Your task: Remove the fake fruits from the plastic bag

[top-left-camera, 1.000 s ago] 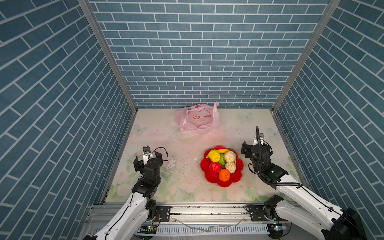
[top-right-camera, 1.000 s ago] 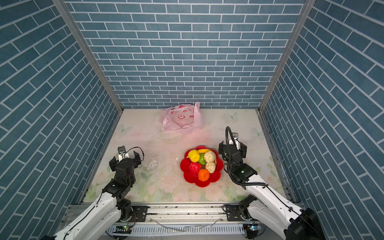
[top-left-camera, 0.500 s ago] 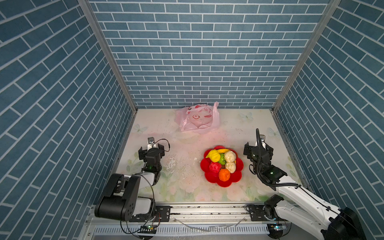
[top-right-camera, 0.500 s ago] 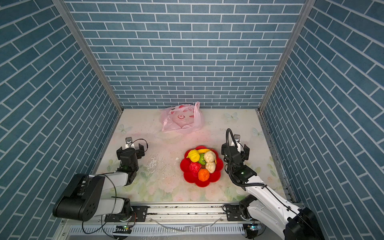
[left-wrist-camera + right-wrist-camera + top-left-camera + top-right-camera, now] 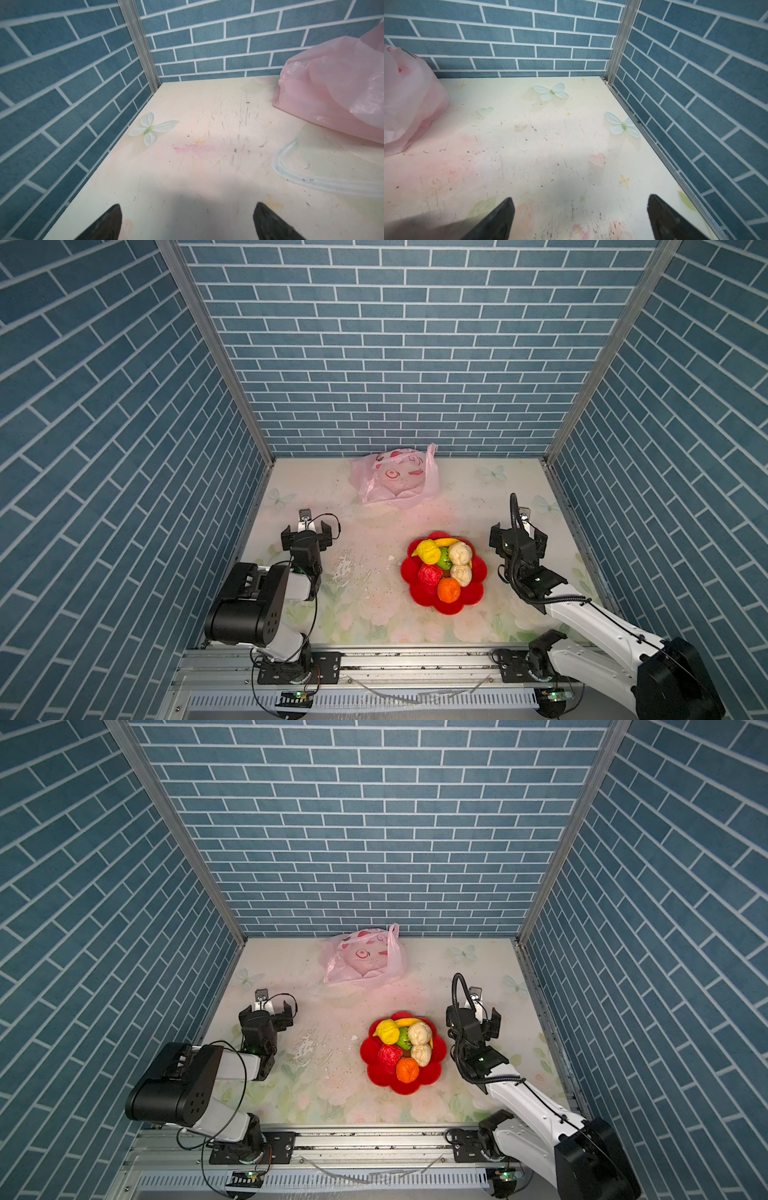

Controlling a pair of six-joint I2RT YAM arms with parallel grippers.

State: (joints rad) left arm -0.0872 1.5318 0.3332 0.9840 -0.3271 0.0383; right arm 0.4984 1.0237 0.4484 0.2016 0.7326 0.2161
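Blue brick-pattern walls (image 5: 395,344), white joints; cream table (image 5: 374,614) printed with pale flowers and butterflies. The plastic bag (image 5: 390,485) is translucent pink with red marks. The fake fruits (image 5: 444,565) are yellow, green, red, orange and cream-white, the dish (image 5: 473,596) red.

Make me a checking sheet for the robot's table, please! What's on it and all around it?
Surface: floral table, scuffed, with a worn white patch.
Job's things: fake fruits piled in the red dish; plastic bag lies puffed up by the back wall, and what is inside cannot be told.
Clutter: only small white specks.
Grippers: left gripper and right gripper are both open and empty, apart from bag and dish.
Cables: thin black cable loops at the left gripper; black ribbed hose rises at the right gripper.
Surroundings: blue brick walls on three sides; metal rail in front.
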